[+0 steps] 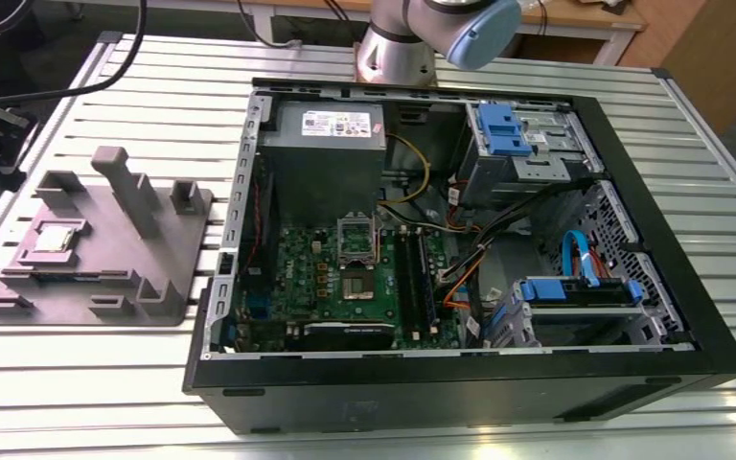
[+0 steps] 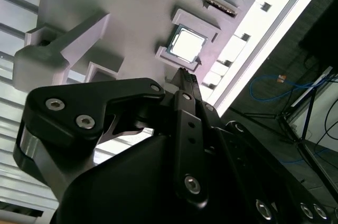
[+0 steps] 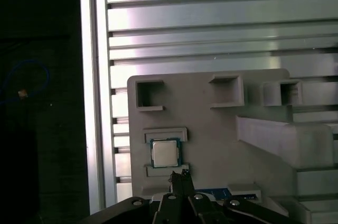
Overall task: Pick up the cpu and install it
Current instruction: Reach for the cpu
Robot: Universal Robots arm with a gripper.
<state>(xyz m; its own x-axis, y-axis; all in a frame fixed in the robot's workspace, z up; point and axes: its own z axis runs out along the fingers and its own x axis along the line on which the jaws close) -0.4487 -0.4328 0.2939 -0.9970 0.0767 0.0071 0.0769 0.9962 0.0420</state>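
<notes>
The cpu [image 1: 57,237], a small square chip with a silvery top, lies flat in a recess of the grey fixture plate [image 1: 150,259], at the exterior view's left. Both wrist views look down on it: the cpu [image 3: 165,153] [image 2: 186,44] lies just beyond the tips of my black gripper [image 3: 179,175] [image 2: 186,75]. The gripper hangs well above the plate with its two fingers pressed together and nothing between them. Inside the open computer case [image 1: 471,374], the green motherboard [image 1: 304,278] carries the socket [image 1: 357,285], whose metal frame [image 1: 356,238] stands raised.
The fixture plate has a tall upright post [image 1: 126,187] and several raised blocks near the cpu. The case walls, drive cages [image 1: 521,144], power supply [image 1: 323,129] and loose cables [image 1: 471,259] crowd the socket. The slatted metal table [image 1: 87,383] ends close to the left of the plate.
</notes>
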